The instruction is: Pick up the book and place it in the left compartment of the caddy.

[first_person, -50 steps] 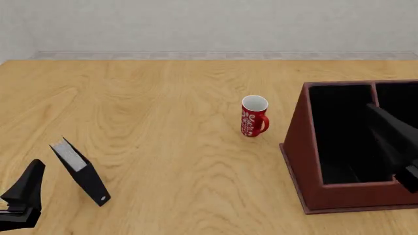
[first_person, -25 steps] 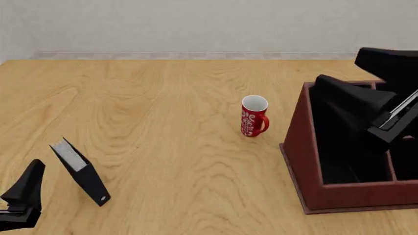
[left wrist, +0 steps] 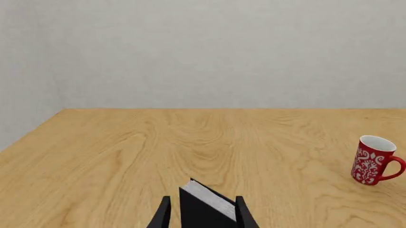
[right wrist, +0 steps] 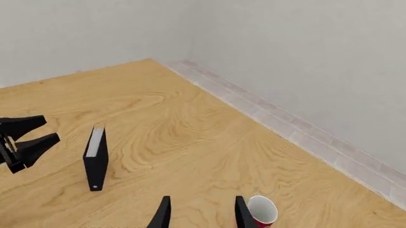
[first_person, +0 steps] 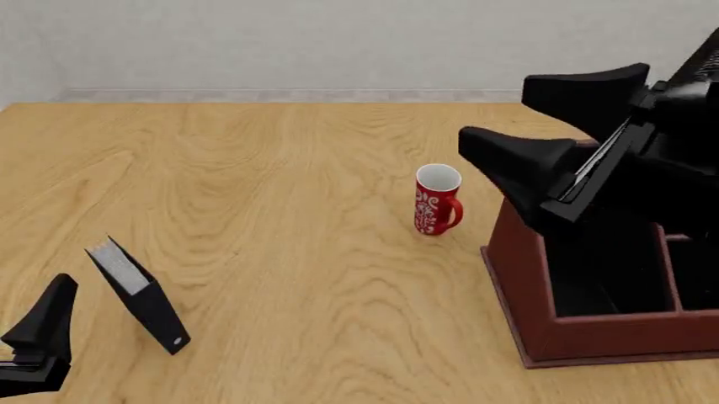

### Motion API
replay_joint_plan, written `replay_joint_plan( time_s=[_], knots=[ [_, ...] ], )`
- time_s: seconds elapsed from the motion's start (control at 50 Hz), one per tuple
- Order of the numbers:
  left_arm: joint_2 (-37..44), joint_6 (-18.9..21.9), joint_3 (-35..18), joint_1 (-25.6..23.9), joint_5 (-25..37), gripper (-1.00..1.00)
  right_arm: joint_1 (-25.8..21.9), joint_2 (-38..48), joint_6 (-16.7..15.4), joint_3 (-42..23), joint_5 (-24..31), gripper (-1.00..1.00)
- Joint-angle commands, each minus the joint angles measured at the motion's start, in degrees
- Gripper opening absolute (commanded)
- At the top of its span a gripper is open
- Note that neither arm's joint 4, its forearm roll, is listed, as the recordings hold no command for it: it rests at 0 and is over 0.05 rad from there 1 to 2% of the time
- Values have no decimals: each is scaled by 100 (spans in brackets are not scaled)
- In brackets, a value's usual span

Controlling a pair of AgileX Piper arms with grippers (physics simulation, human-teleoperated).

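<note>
A pale wooden bench meets a grey-white wall. The book stands upright near its front left corner, just ahead of the left pincer, fingers apart, nothing between them. The right pincer, fingers apart and empty, hangs above the caddy, beside a red mug.

The right claw and its arm hide much of the caddy.
</note>
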State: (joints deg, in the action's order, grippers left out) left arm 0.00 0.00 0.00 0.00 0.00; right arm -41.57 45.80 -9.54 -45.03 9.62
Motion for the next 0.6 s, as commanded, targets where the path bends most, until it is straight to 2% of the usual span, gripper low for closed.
replay_joint_plan(
  time_s=[0.02, 0.6],
  knots=[
    [0, 0, 0, 0, 0, 100, -306, 442, -1, -243, 25, 100],
    [0, 0, 0, 0, 0, 100, -1208, 1282, 107, -676, -43, 100]
  ],
)
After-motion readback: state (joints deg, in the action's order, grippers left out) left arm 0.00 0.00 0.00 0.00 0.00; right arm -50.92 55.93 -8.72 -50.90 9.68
